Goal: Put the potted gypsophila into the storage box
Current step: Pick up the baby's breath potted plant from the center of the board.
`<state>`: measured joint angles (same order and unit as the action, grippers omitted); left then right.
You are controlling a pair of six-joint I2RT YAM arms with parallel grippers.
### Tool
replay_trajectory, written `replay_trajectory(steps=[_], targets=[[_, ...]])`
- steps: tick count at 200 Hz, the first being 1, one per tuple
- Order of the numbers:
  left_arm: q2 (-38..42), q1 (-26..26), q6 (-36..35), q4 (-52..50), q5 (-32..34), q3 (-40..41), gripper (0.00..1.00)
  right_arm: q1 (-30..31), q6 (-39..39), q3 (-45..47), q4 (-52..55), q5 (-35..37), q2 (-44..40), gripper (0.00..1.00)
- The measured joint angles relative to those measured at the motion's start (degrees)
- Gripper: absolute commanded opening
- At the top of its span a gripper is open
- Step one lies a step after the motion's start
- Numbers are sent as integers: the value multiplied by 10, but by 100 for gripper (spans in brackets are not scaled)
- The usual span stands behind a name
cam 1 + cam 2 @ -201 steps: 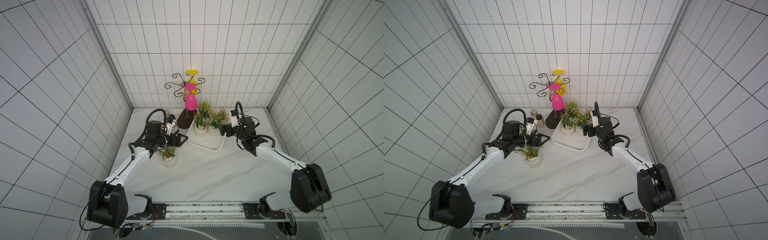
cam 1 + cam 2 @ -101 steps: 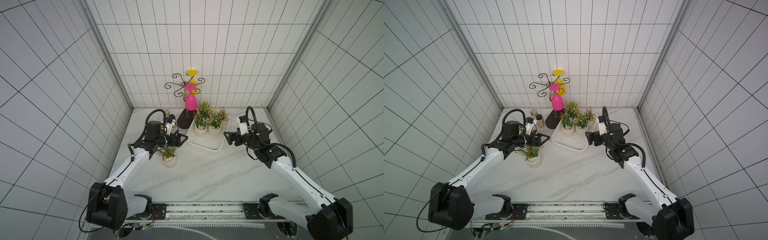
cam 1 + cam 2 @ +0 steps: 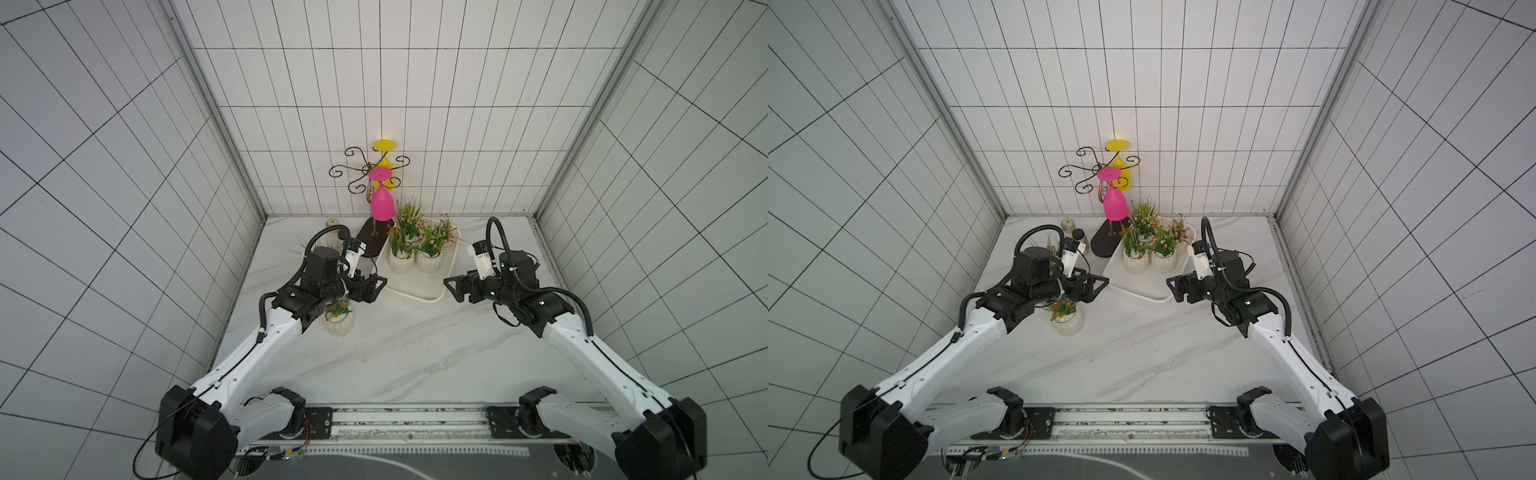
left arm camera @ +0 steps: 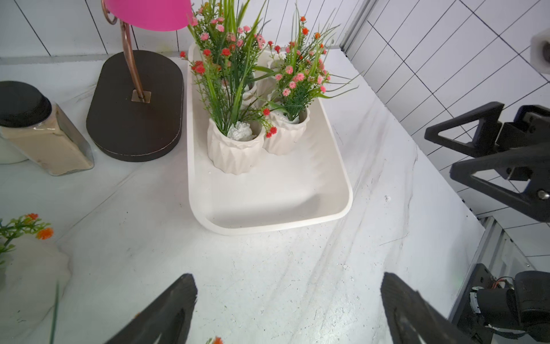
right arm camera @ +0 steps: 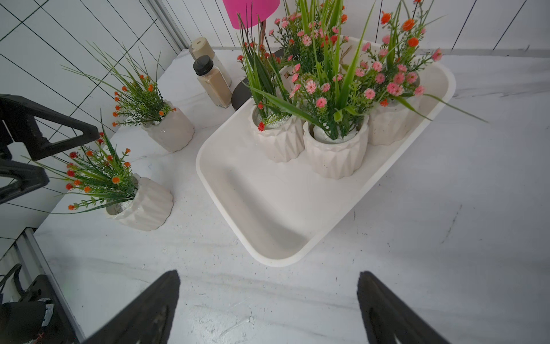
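Note:
The storage box (image 3: 415, 287) (image 3: 1142, 286) (image 4: 268, 193) (image 5: 268, 208) is a shallow white tub at the back middle of the table. Several potted gypsophila (image 3: 428, 259) (image 5: 334, 152) stand in its far half; the near half is bare. One potted gypsophila (image 3: 338, 322) (image 5: 143, 205) stands on the table left of the box, partly under my left wrist. Another (image 5: 169, 128) stands farther back left. My left gripper (image 3: 374, 289) (image 4: 287, 283) hangs open and empty between that pot and the box. My right gripper (image 3: 451, 289) (image 5: 268, 278) is open and empty at the box's near right corner.
A wire glass rack on a dark oval base (image 3: 372, 243) stands behind the box's left side, with a pink glass (image 3: 381, 203) and a yellow glass (image 3: 384, 166) hanging from it. Two spice jars (image 5: 212, 83) stand at the back left. Tiled walls close in three sides.
My right gripper has drawn back from the pots in the box to the box's near right corner. My left arm has moved a little to the right and toward the front.

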<state>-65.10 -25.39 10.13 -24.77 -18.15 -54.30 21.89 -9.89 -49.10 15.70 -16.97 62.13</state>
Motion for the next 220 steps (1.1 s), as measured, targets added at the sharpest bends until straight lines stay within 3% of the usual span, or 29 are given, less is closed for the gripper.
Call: replay_trajectory(steps=[38, 78, 138, 169, 220], targets=[[38, -10, 20, -82, 70, -41, 97, 0, -5, 0, 26, -23, 3, 95], [50, -13, 53, -232, 124, -104, 97, 0, -6, 0, 35, -42, 3, 97], [44, -13, 70, -442, 161, -156, 97, 0, -7, 0, 36, -85, -7, 99], [45, -13, 70, -487, 172, -155, 97, 0, -6, 0, 36, -94, -15, 99], [45, -13, 70, -479, 183, -98, 97, 0, -6, 0, 33, -98, -15, 99]])
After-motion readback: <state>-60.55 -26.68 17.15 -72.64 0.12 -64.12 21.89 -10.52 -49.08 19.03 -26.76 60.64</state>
